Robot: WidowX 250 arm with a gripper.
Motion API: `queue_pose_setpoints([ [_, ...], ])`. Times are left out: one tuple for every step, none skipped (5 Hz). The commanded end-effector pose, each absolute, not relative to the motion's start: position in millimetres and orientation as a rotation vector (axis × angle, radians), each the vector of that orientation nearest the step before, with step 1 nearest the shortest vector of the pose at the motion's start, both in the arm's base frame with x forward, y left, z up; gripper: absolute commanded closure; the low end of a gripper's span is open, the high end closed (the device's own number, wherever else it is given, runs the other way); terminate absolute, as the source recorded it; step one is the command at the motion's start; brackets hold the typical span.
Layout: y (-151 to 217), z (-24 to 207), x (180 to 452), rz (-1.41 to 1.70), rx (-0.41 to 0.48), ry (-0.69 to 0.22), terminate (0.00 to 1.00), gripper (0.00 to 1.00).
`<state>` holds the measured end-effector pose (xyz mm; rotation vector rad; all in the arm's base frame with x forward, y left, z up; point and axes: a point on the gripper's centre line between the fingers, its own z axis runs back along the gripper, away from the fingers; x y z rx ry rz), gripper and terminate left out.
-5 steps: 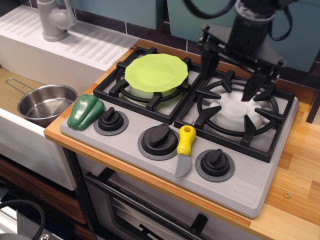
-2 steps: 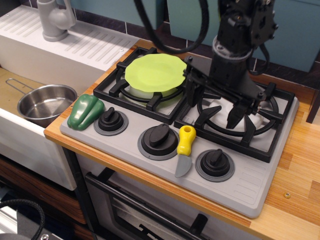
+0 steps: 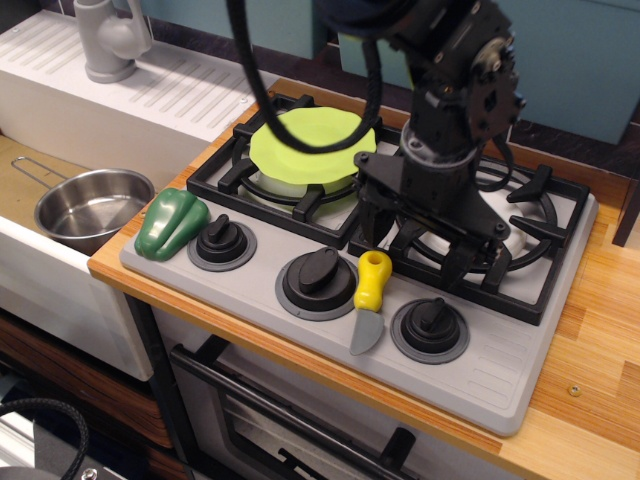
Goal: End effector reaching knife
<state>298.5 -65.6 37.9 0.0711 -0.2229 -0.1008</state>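
1. Your end effector [image 3: 412,258], prongs spread and empty, had dropped forward from the rear burner to just behind the knife [image 3: 369,297].
2. The knife lay untouched between two stove knobs, so reaching was nearly done.

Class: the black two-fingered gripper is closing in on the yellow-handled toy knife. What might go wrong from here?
1. The black gripper, fingers spread, hangs over the black burner grate; descending, a prong might catch it.
2. The yellow-handled toy knife lies between two black stove knobs; a finger could strike one.
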Motion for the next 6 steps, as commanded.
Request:
queue_pose_setpoints([
  [-65.5, 38.4, 295.3, -0.08, 0.048, -0.306, 0.0, 0.0],
  [-66.1, 32.4, 287.5, -0.066, 0.052, -0.315, 0.0, 0.0],
  [-69.1, 30.7, 285.7, -0.058, 0.05, -0.33, 0.0, 0.0],
  [-66.2, 35.8, 283.8, -0.073, 0.055, -0.34, 0.0, 0.0],
  [-57.6, 47.0, 279.4, -0.092, 0.075, -0.314, 0.0, 0.0],
  [-53.5, 54.6, 273.2, -0.101, 0.082, -0.309, 1.0, 0.0],
])
